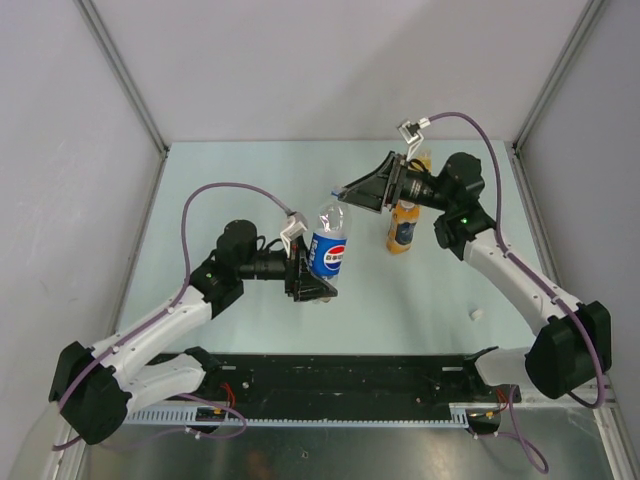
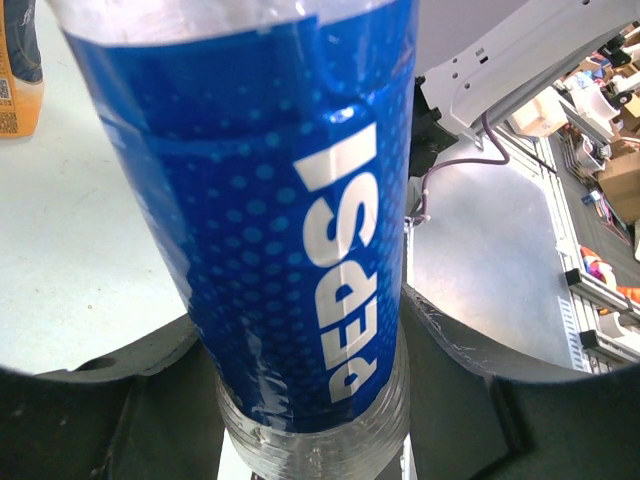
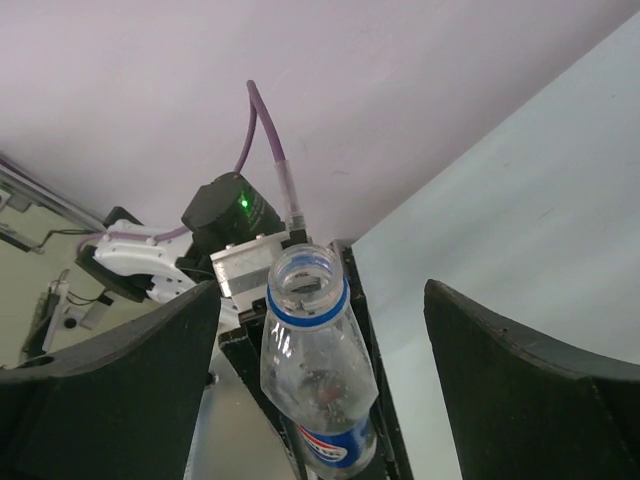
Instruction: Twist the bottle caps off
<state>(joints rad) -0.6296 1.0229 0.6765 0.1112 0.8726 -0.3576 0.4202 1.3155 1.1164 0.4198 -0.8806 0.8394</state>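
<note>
Pale green counter point(image 1: 240, 180), grey-white walls on three sides. Left gripper point(image 1: 318, 278) is clamped on the labelled lower body of the clear bottle point(image 1: 328, 252), just left of centre in the top view, neck leaning toward the upper right. Right gripper point(image 1: 345, 192) sits at the neck with its fingers spread wide and nothing between them. In the right wrist view the bottle rises from the lower centre of the frame, in the gap between the two fingers but touching neither. Its mouth point(image 3: 303, 275) is bare, with only the blue ring point(image 3: 300, 312) left below the thread, so this bottle reads as already opened. No blue cap can be found in any view. A white cap point(image 1: 477, 314) lies alone on the counter at lower right, well apart from both arms. The orange bottle point(image 1: 402, 232) stands just right of the right gripper, and its upper part is behind that arm's wrist. The arm hides its top, so I cannot tell whether it is capped. Judgement: next comes closing the right gripper at the neck, then a new bottle. Bring the right gripper in along the neck axis so a finger does not catch the rim. Set the clear bottle down upright before letting go, since it looks light and easy to tip.
</note>
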